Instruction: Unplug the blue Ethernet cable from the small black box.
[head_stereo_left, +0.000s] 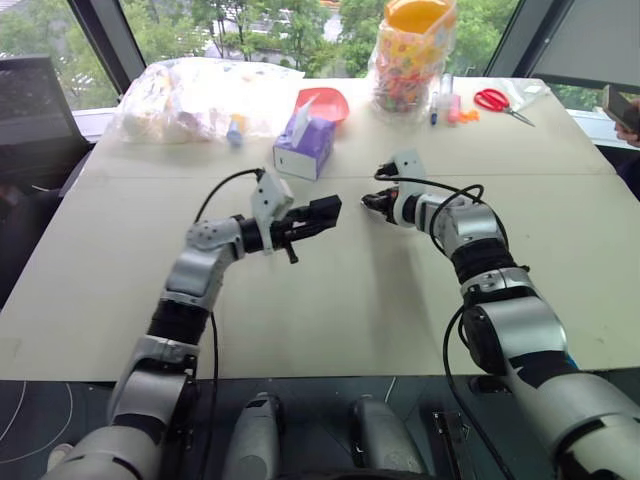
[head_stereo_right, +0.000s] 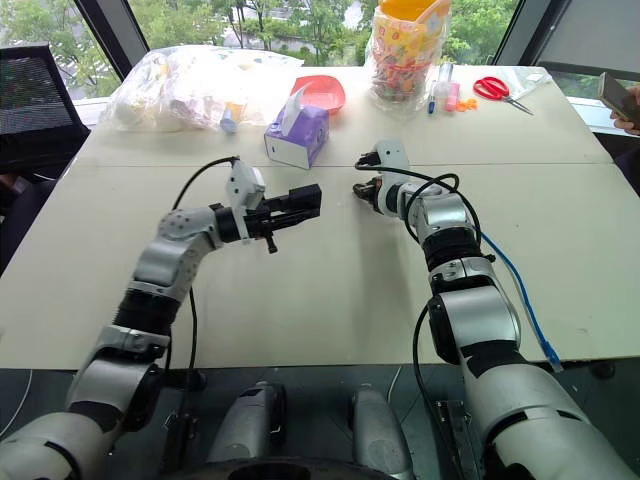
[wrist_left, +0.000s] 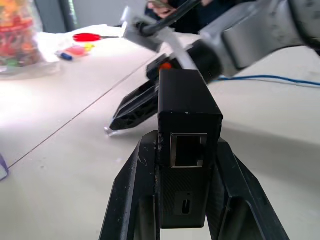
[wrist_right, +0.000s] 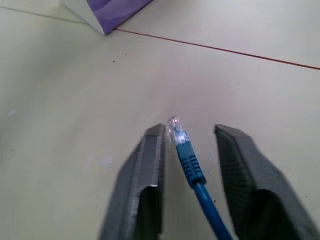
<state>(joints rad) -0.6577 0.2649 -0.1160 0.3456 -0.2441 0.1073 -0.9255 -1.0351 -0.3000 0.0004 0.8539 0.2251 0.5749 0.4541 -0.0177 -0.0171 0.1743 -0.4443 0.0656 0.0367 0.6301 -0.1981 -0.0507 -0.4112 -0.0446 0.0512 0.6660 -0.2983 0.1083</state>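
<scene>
The black box (wrist_left: 187, 150) is clamped between the closed fingers of the left gripper (head_stereo_left: 318, 214) and is held above the tabletop (head_stereo_left: 340, 300), near its middle. In the left wrist view an empty port is seen in the box's facing side, with a smaller slot below it. Nothing is plugged into that port.

The right gripper (wrist_right: 192, 165) is seen just across from the left one, pointed toward it. Its fingers (wrist_right: 145, 175) are parted, and the clear plug of the blue cable (wrist_right: 187, 160) lies between them, close against one finger and apart from the other. Whether the plug is pressed by that finger cannot be told. From there the cable is seen in the right eye view trailing along the right arm, over the tabletop to its near edge (head_stereo_right: 515, 290).

A purple tissue box (head_stereo_left: 304, 146) stands farther back on the tabletop, beyond the two grippers. Behind it are a red bowl (head_stereo_left: 328, 101), a clear bag (head_stereo_left: 190, 98), a jar of coloured pieces (head_stereo_left: 412, 60) and red scissors (head_stereo_left: 495, 100).
</scene>
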